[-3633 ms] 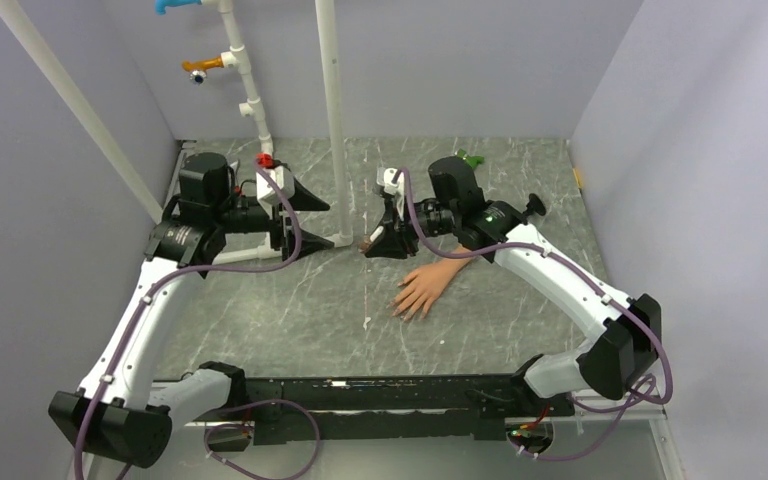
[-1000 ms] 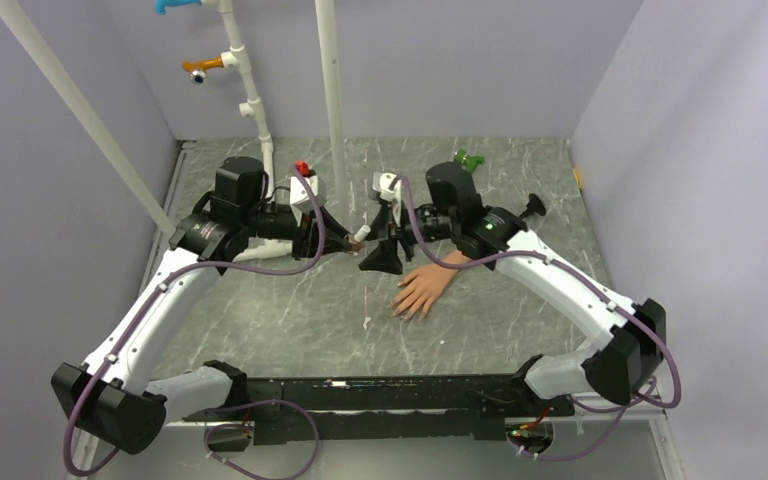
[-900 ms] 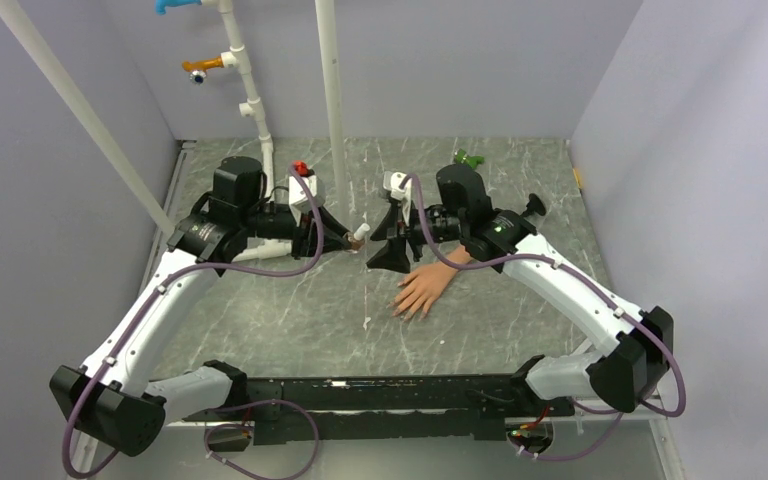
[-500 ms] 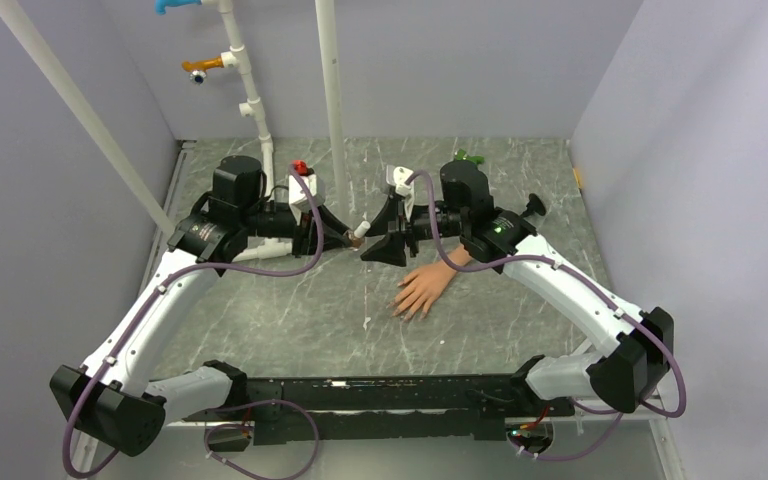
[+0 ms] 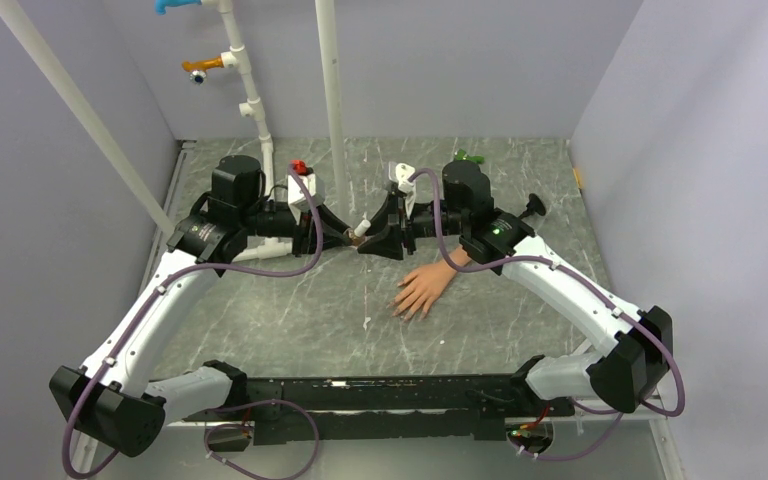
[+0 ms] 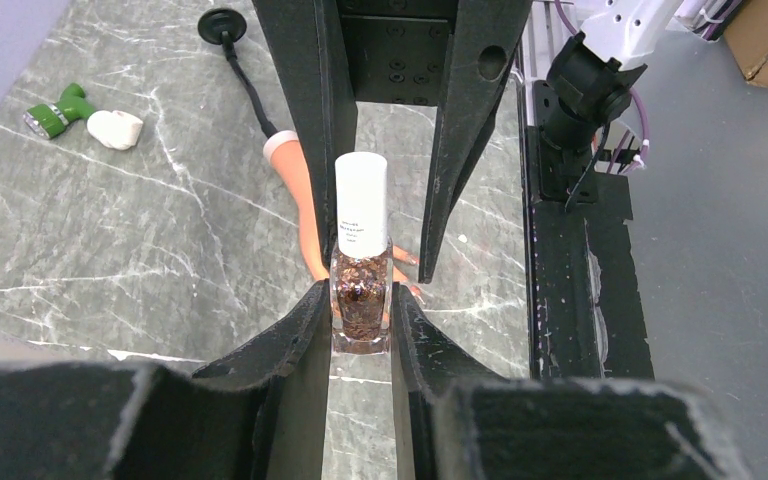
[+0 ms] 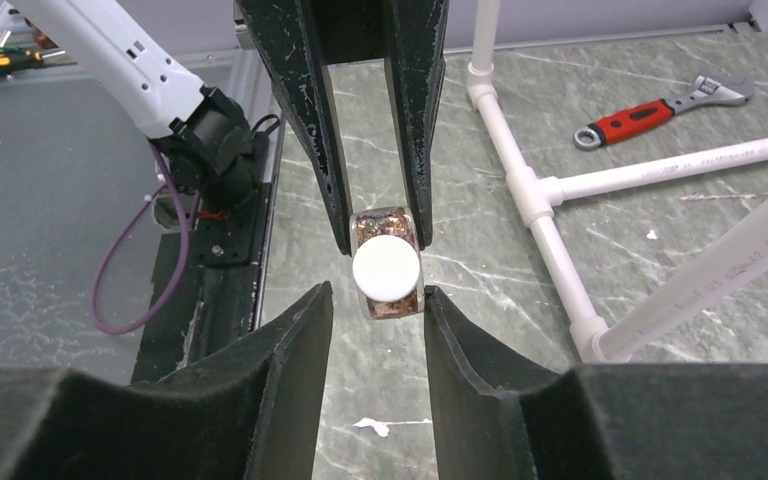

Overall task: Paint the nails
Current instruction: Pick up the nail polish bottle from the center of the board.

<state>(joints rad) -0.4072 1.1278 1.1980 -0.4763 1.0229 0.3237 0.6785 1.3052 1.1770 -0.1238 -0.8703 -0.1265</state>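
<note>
Grey marbled tabletop [image 5: 290, 310] lay under both my arms. My left pincer [image 6: 360, 300] was clamped tight on the glass of a small glittery bottle [image 6: 362, 318], whose white cap [image 7: 386, 268] pointed at my right pincer [image 7: 377, 292]. That one stood part-open astride the cap; I could not tell whether it touched. The mannequin hand [image 5: 425, 287] lay flat just beside my right arm, its nails [image 5: 407, 314] too small to make out.

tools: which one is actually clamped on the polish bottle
The left tool: it squeezes the bottle by its glass body from both sides. The right tool only straddles the white cap, with a gap showing.
</note>
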